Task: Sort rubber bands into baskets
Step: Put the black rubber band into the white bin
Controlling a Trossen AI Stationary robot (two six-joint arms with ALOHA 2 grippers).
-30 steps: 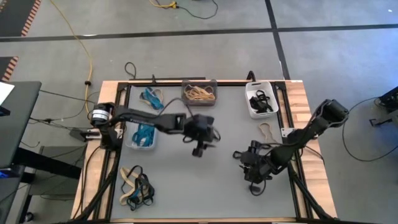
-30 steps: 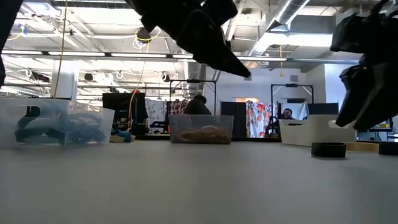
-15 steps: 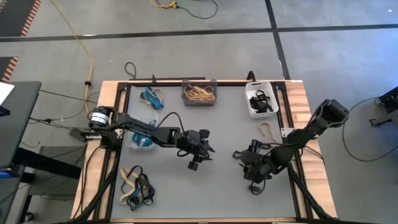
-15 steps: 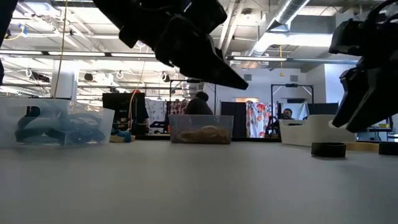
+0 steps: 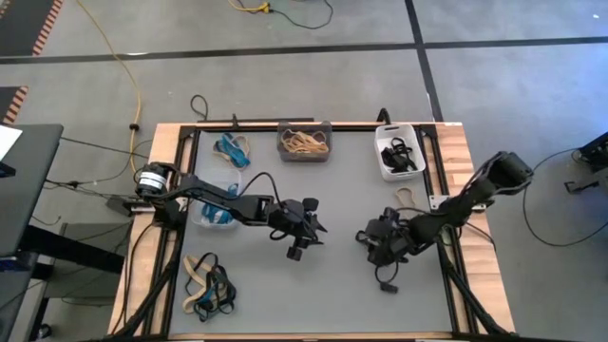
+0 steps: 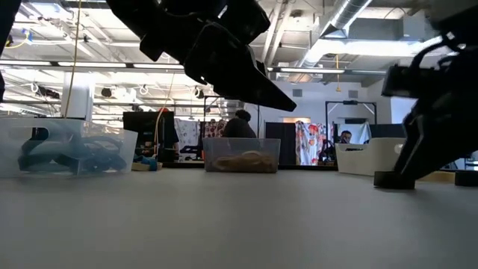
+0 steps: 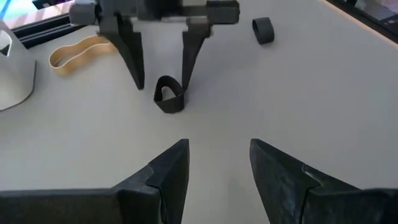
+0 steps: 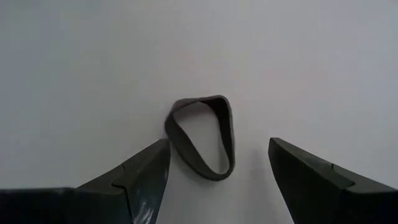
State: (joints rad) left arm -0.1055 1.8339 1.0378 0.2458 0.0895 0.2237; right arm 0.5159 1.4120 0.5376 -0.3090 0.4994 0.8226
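Observation:
A black rubber band (image 8: 202, 142) stands curled on the grey table, also in the left wrist view (image 7: 168, 97) and the low view (image 6: 393, 179). My right gripper (image 8: 219, 143) is open and low over it, one finger on either side, apart from it; it also shows in the high view (image 5: 365, 237). My left gripper (image 7: 219, 144) is open and empty above the table's middle (image 5: 300, 237), facing the right gripper. The dark grey basket (image 5: 304, 141) holds tan bands, the white basket (image 5: 398, 158) black bands, the clear basket (image 5: 213, 205) blue bands.
A second black band (image 5: 385, 285) lies near the right arm, a tan band (image 5: 407, 198) beside the white basket. Blue bands (image 5: 233, 149) lie at the far left. A mixed pile of bands (image 5: 208, 286) lies at the near left.
My left gripper has gone toward the table's near edge and then stopped. My right gripper has come down and gone a little toward the far edge, and now stands astride the black band. The band has not moved.

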